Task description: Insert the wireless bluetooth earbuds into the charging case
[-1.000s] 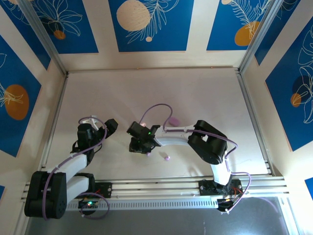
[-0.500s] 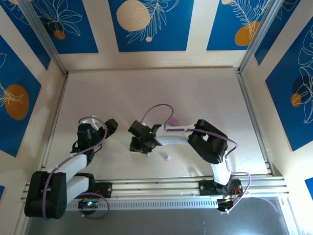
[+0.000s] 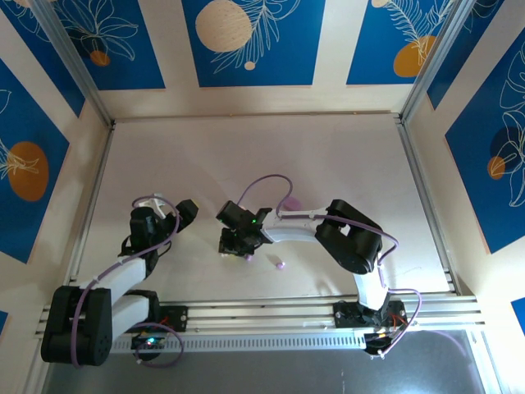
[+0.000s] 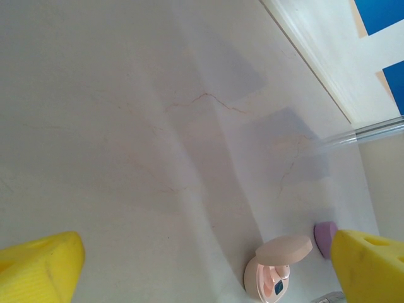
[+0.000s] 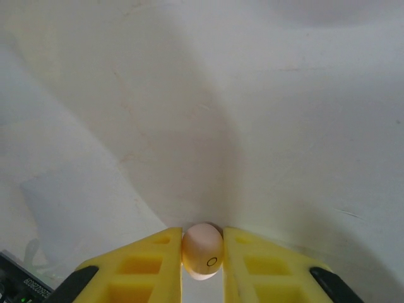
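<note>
While my right gripper (image 5: pixel 202 243) is clenching the pink earbud (image 5: pixel 203 254) across its rounded sides, I'm judging it light, hard, slippery; left gripper (image 4: pixel 205 252) is hanging released.

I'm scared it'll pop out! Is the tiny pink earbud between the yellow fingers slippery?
Probably: the pink earbud looks smooth and rounded, pinched at the very tips of the right gripper, so it could squirt out. It seems very light, being tiny beside the fingers. Dropped, it would likely roll on the flat table.
</note>
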